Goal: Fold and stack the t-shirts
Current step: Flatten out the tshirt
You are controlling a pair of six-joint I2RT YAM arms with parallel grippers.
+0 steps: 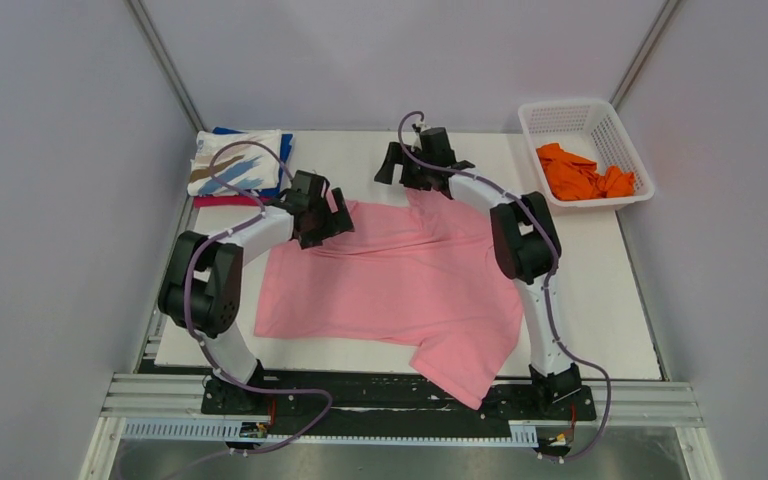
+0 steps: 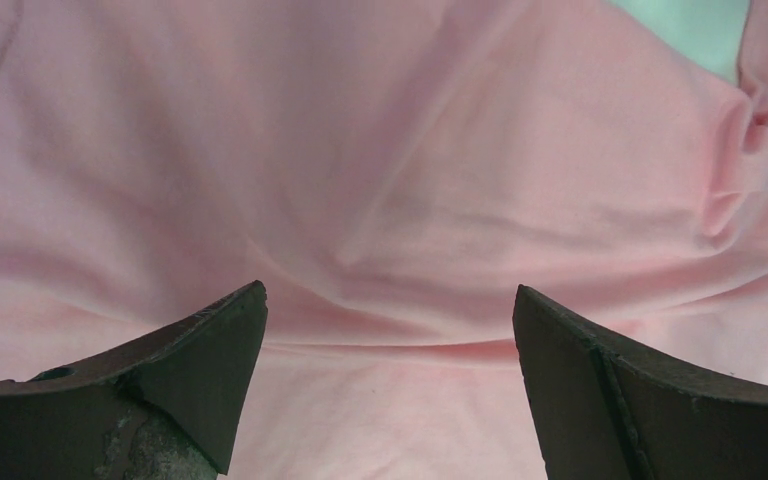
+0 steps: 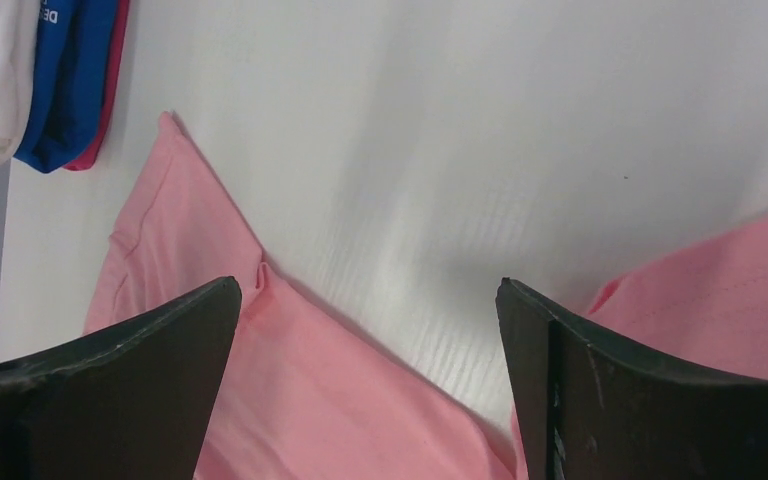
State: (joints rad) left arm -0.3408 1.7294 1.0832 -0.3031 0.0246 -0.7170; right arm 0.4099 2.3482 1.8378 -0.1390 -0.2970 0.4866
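A light pink t-shirt [image 1: 400, 285] lies spread on the white table, one sleeve hanging over the near edge. My left gripper [image 1: 332, 218] is open above the shirt's far left corner; pink cloth [image 2: 380, 200] fills the left wrist view between the fingers [image 2: 220, 350]. My right gripper [image 1: 405, 165] is open above the shirt's far edge; the right wrist view shows the pink cloth [image 3: 290, 400] and bare table between the fingers [image 3: 560, 380]. A stack of folded shirts [image 1: 235, 165], white with blue and tan streaks on top, blue and magenta below, sits at the far left. An orange shirt [image 1: 585, 175] lies in the basket.
The white lattice basket [image 1: 580, 115] stands at the far right corner. The table [image 1: 600, 300] has bare white surface right of the pink shirt and along the far edge. Grey walls enclose the sides. The stack also shows in the right wrist view [image 3: 60, 80].
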